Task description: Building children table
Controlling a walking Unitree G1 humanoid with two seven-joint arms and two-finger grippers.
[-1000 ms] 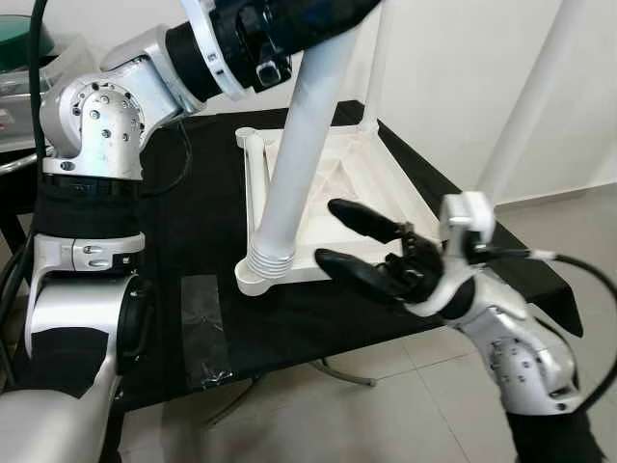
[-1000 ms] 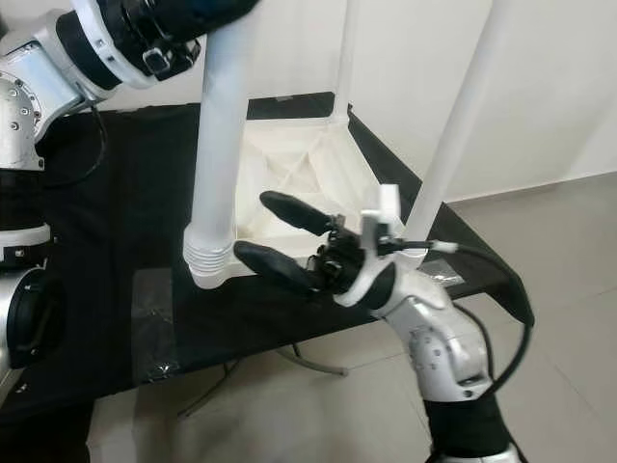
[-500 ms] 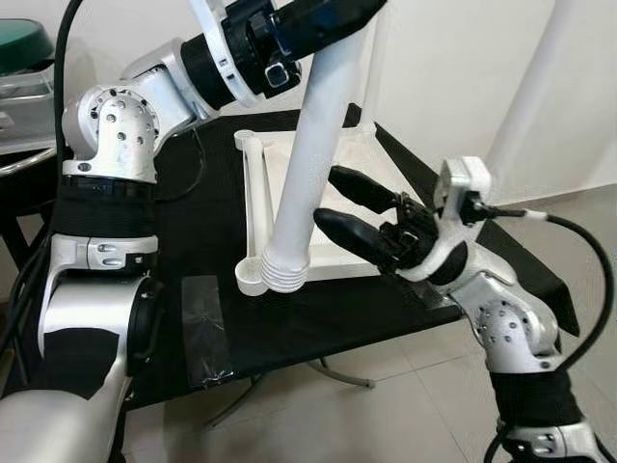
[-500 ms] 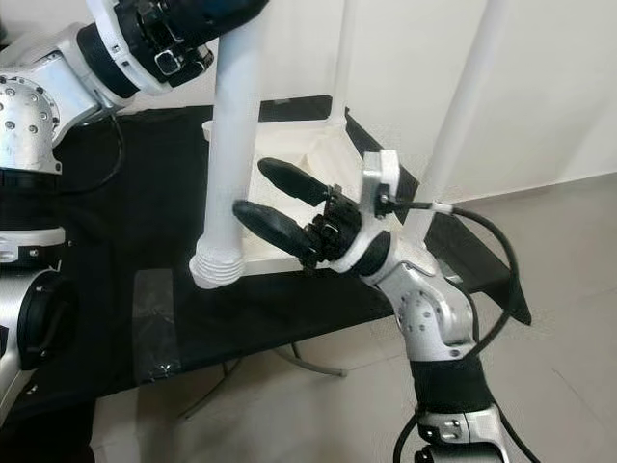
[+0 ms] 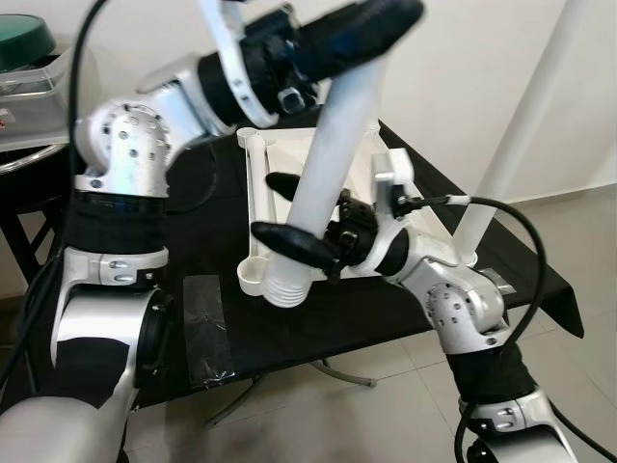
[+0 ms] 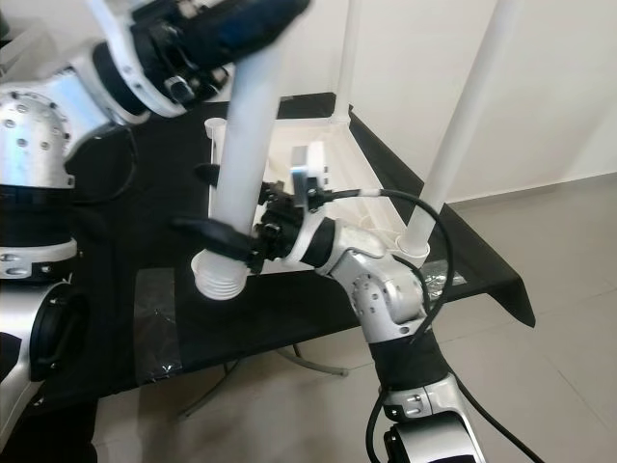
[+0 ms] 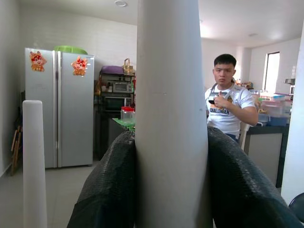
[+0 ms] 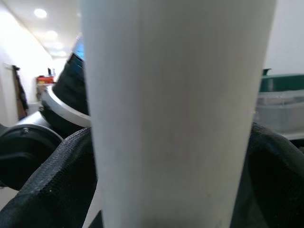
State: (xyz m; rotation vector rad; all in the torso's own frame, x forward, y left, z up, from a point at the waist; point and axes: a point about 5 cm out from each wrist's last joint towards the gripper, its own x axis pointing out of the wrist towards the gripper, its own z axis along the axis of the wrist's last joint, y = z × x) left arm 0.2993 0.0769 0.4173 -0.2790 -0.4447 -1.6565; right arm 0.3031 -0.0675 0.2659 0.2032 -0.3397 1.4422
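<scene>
The white tabletop (image 5: 258,183) lies upside down on a black table (image 5: 212,203). My left gripper (image 5: 359,27) is shut on the upper part of a loose white leg (image 5: 333,154), which leans to the right at the top. The leg's ribbed lower end (image 5: 286,286) hangs just beside the tabletop's near corner socket (image 5: 250,280). My right gripper (image 5: 280,214) is open around the leg's lower part, with one black finger on either side. In the right wrist view the fingers (image 8: 57,171) stand open on either side of the leg (image 8: 175,114).
Two more white legs stand upright in the tabletop, one at the right corner (image 6: 465,125) and one at the back (image 6: 347,53). Grey tape (image 5: 204,323) is stuck near the table's front edge. In the left wrist view a person (image 7: 227,107) stands in a kitchen with a fridge (image 7: 59,109).
My right gripper has swung left from beside the tabletop and come around the lower part of the leg, still open. The leg's ribbed end has shifted slightly right, off the corner socket.
</scene>
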